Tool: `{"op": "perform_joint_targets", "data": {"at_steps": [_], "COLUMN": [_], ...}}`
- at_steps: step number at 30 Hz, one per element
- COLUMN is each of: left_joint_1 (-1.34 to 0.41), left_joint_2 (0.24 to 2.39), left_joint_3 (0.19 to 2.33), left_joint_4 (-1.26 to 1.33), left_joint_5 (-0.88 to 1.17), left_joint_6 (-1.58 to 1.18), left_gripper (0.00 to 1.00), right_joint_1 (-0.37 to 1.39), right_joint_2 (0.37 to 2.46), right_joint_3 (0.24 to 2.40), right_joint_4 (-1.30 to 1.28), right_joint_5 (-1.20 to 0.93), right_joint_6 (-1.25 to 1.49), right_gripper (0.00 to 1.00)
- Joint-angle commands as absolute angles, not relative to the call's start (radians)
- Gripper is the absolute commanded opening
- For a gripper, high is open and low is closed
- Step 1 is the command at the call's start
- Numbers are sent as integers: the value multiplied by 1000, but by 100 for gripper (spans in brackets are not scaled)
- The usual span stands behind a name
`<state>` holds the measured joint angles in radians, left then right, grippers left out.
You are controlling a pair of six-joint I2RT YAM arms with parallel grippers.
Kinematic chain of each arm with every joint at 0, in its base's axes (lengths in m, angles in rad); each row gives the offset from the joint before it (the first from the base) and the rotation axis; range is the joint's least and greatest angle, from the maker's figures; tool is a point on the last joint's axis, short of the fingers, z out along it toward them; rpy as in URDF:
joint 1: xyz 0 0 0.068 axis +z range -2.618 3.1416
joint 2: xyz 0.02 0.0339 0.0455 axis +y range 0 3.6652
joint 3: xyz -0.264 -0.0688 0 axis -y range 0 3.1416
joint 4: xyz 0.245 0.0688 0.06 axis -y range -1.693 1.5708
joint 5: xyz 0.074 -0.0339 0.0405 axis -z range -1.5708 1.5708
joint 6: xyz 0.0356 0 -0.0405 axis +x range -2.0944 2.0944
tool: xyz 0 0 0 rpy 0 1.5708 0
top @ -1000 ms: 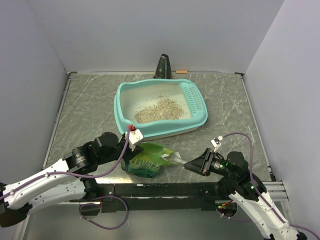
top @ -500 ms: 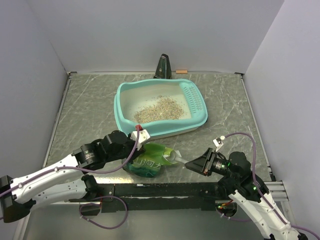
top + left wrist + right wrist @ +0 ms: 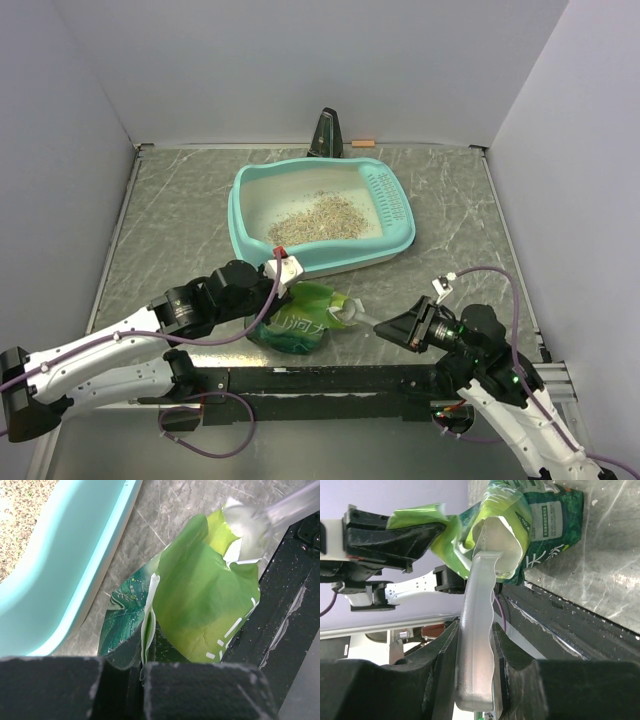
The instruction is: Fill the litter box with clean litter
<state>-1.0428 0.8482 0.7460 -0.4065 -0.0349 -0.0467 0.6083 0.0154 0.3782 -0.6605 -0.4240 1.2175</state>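
Litter [image 3: 320,218] thinly covers part of the litter box [image 3: 240,215] on the surface [image 3: 170,220], so filling seems unfinished; left claw [image 3: 141,672] pinches the green bag [image 3: 200,605], right claw [image 3: 475,645] grips a clear scoop [image 3: 479,595] at its mouth.

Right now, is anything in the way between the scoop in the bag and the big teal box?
Mostly no. The scoop, in the right claw, pokes into the green bag. The left claw pinches the bag's edge by the near rim of the litter box, a bit left of the straight way.
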Motion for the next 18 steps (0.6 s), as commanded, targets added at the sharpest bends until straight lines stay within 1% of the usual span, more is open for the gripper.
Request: {"op": "perform_joint_targets", "data": {"at_steps": [1, 5, 18], "left_joint_1": [-1049, -1049, -1051], "left_joint_2": [873, 871, 819], "left_joint_3": [749, 749, 733], "left_joint_4": [-390, -388, -370], "left_joint_5": [-67, -83, -133], "left_joint_6": [-66, -66, -80], "left_gripper": [1, 1, 1], "right_joint_1": [604, 603, 601], "right_joint_2": [-290, -298, -298], "right_joint_3": [497, 535, 643], "right_joint_4": [-735, -804, -909], "right_joint_5": [-333, -314, -308], "right_joint_6": [1201, 1197, 1189], "right_gripper": [0, 0, 0]}}
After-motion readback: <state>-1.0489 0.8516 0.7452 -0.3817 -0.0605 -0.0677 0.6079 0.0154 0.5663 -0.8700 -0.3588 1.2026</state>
